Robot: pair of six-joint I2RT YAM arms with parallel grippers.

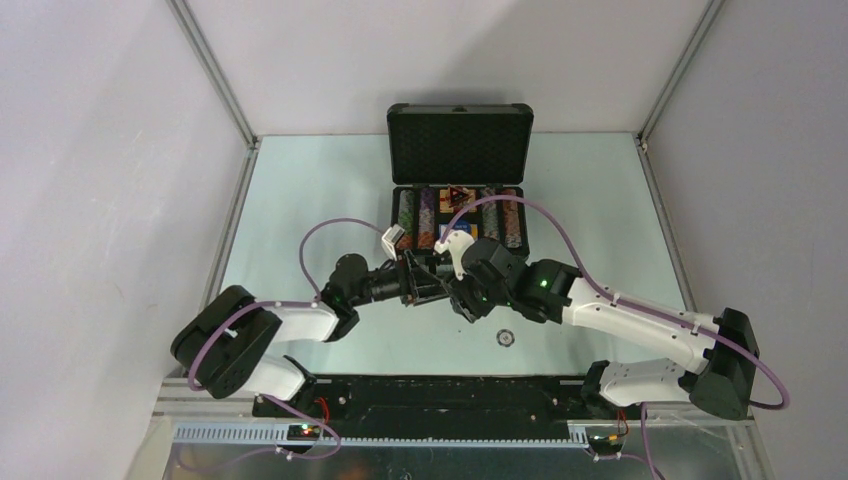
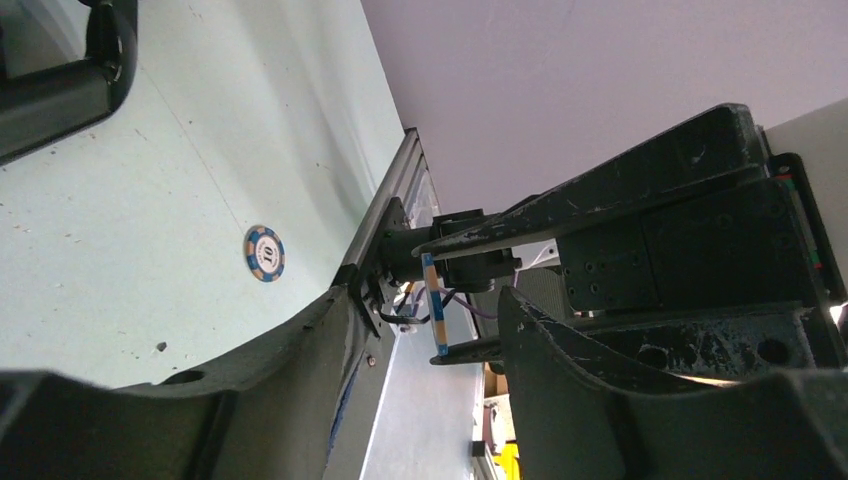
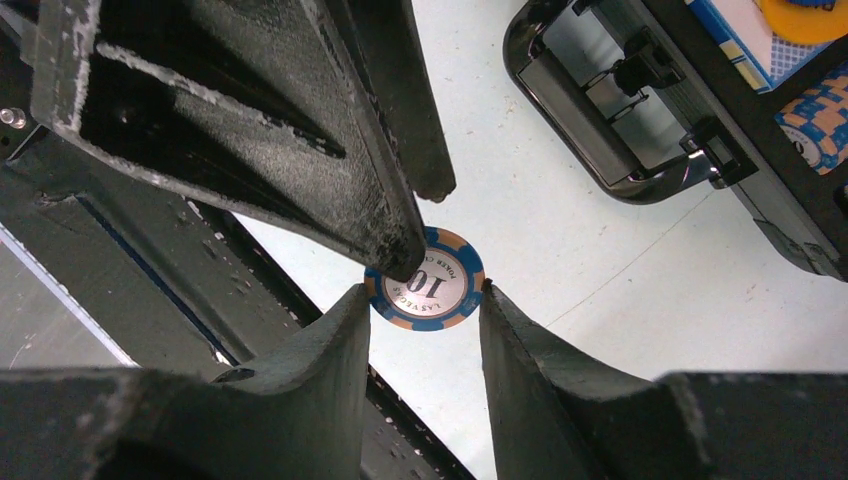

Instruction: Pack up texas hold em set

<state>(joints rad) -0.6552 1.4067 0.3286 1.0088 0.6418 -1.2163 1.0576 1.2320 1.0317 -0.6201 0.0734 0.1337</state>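
Here, right claw (image 3: pixel 424 292) pinches a poker chip (image 3: pixel 437 288) edgewise — left claw (image 2: pixel 426 295) straddles it, ajar

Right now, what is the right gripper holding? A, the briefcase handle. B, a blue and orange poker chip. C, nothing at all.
B: in the right wrist view the blue and orange poker chip is pinched by its edges between the fingertips of the right gripper, clear of the briefcase handle.
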